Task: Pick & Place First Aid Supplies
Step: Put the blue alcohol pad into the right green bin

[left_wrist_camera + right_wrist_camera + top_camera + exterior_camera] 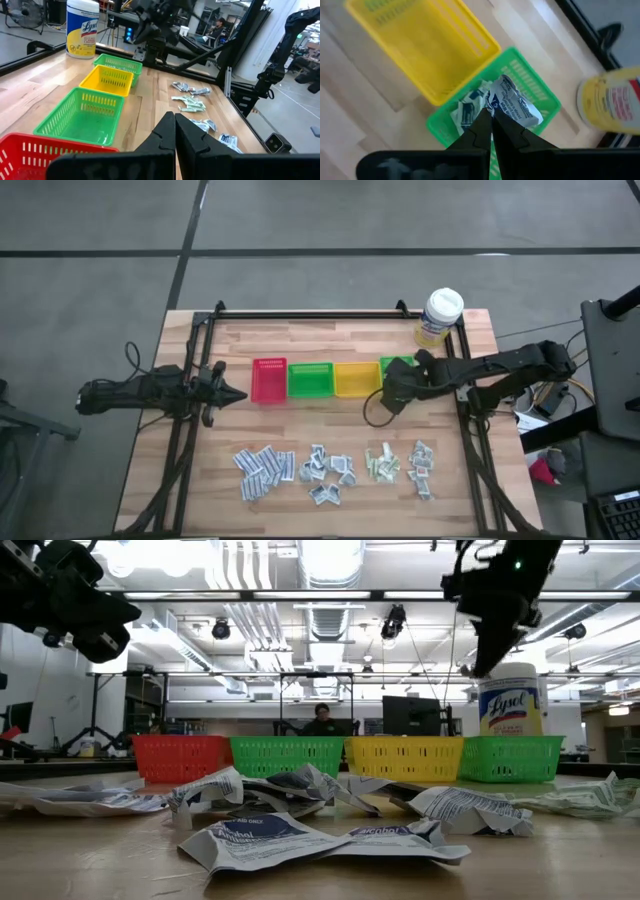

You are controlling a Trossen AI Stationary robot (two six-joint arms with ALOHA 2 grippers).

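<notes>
The first aid supplies lie in loose heaps along the table's near side: white-blue sachets (pixel 262 470), grey-silver ones (pixel 325 475), pale green ones (pixel 382 463) and grey-white ones (pixel 422 465). Two white-blue sachets (pixel 512 105) lie inside the right-hand green bin (pixel 540 97). My right gripper (pixel 491 120) is shut and hangs above that bin (pixel 398 365), slanting down, with a white-blue sachet between its fingers. My left gripper (pixel 240 395) waits shut at the table's left, level, beside the red bin (pixel 269 380).
Red, green (pixel 310 380), yellow (pixel 355 378) and green bins stand in a row across the table's middle. A white-lidded yellow wipes tub (pixel 440 315) stands at the far right corner. Black frame rails run along the table's left, right and far edges. A person sits in the room behind.
</notes>
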